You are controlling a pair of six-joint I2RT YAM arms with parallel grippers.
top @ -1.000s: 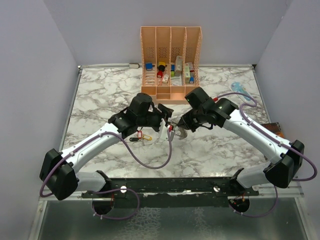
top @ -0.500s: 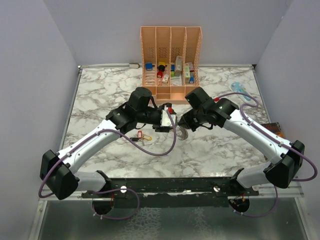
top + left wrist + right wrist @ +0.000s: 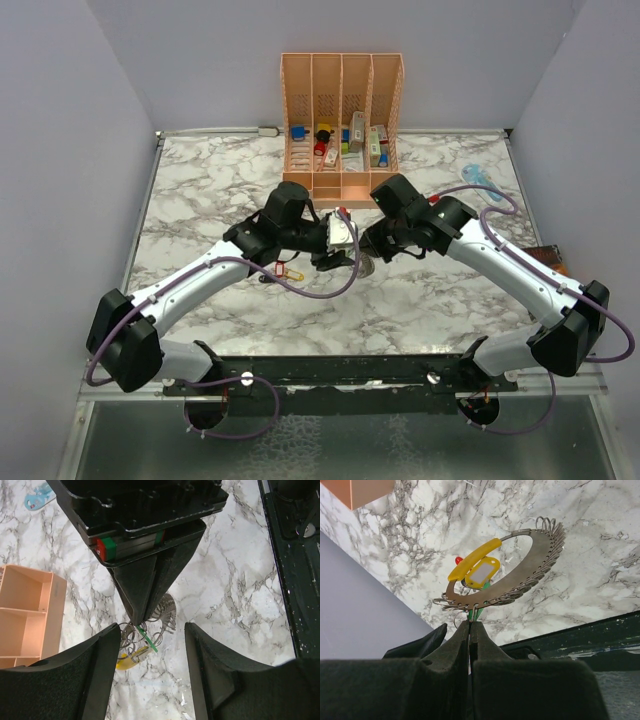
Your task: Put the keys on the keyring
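Observation:
The keyring point(image 3: 520, 585), a silvery curved band edged with small wire loops, joined by a yellow band point(image 3: 472, 559) and carrying a yellow tag point(image 3: 481, 572), hangs above the marble table. My right gripper point(image 3: 470, 624) is shut on one of its lower loops, beside a green tag point(image 3: 476, 614). In the left wrist view, my left gripper point(image 3: 153, 630) stands open just under the right gripper point(image 3: 140, 615), with the keyring point(image 3: 165, 612) in the gap between its pads but not gripped. Loose keys point(image 3: 287, 270) with red and yellow tags lie on the table under the left arm.
A peach slotted organiser point(image 3: 343, 120) with small items stands at the back centre. A light-blue gadget point(image 3: 480, 182) lies at the right rear. A black rail point(image 3: 340, 370) runs along the near edge. Grey walls close both sides.
My left gripper has swung right, in close to the right gripper and the hanging keyring, and narrowed slightly. The right arm and the keyring have stayed put.

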